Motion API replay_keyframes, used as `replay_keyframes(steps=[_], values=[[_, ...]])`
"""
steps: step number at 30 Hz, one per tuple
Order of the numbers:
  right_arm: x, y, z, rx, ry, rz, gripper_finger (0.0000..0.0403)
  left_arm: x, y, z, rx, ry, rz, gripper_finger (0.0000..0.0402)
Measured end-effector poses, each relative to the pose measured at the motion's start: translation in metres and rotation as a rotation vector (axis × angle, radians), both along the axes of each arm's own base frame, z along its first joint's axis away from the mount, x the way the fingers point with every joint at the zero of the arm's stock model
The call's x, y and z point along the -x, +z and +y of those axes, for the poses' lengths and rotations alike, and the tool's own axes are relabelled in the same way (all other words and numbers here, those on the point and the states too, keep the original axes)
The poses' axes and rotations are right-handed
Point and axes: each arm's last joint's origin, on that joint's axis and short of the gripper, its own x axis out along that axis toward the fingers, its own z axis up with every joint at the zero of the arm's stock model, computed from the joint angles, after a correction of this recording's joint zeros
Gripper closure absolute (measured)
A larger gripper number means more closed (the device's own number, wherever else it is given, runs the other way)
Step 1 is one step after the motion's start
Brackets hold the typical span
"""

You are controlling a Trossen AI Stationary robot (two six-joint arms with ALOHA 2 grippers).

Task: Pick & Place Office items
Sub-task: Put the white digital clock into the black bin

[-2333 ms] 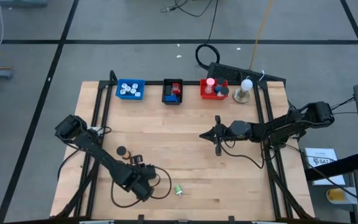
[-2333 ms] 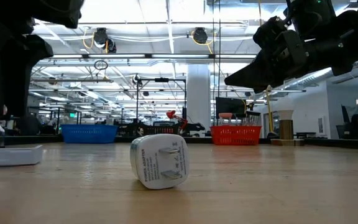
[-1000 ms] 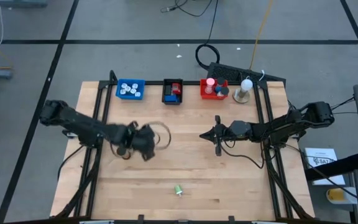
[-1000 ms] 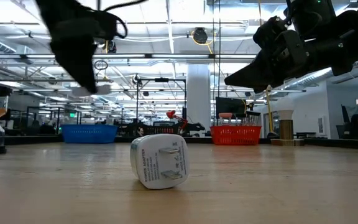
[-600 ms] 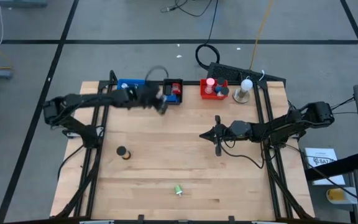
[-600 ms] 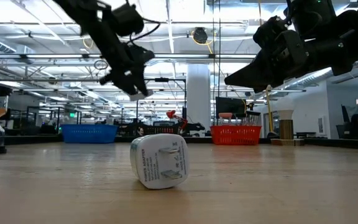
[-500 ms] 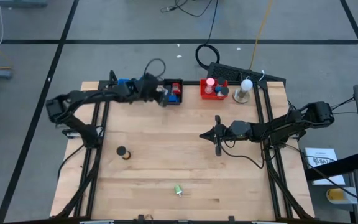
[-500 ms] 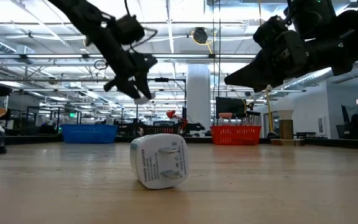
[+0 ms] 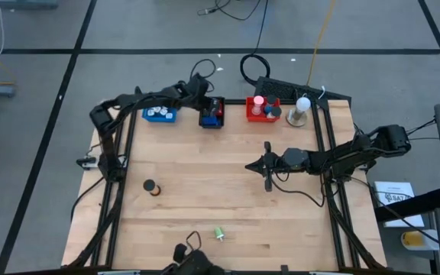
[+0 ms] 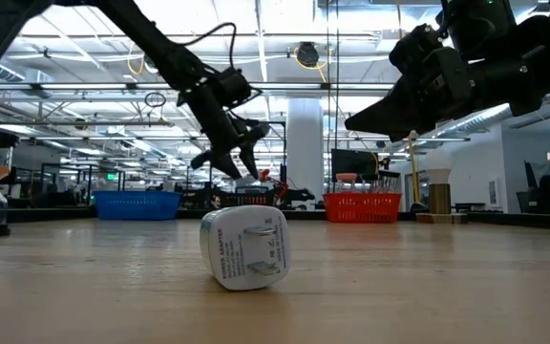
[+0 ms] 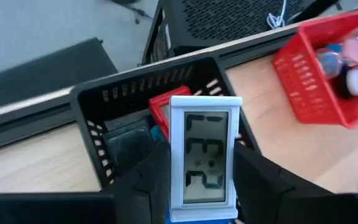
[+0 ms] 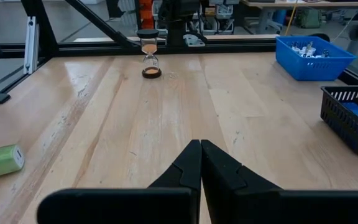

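- A small white digital clock [image 11: 205,158] shows large dark segment digits on its grey screen; I can't read them with certainty.
- The left gripper [image 11: 197,186] clamps the clock between its fingers [image 11: 148,180], above the black tray [image 11: 114,99] at the table's far edge.
- A red flat item [image 11: 161,112] lies inside that tray; the red tray [image 11: 303,74] stands beside it.
- The right gripper [image 12: 200,163], fingers pressed together and empty, hangs over mid-table.

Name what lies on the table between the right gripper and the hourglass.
Bare wood, in the right wrist view: nothing lies between the right gripper and the small orange-sand hourglass.
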Motion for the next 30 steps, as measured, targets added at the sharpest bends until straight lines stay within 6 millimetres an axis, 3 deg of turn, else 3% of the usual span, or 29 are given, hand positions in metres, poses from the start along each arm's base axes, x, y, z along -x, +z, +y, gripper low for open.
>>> replay_keyframes(steps=[9, 17, 30], values=[[0.000, 0.000, 0.000, 0.000, 0.001, 0.000, 0.0403, -0.006, -0.023, 0.015, 0.051, 0.087, 0.025, 0.0253], [0.000, 0.000, 0.000, 0.000, 0.001, 0.000, 0.0403, -0.006, -0.023, 0.015, 0.023, 0.115, 0.047, 0.0234], [0.000, 0.000, 0.000, 0.000, 0.001, 0.001, 0.0403, -0.006, -0.019, 0.013, 0.010, 0.116, 0.051, 0.0168]])
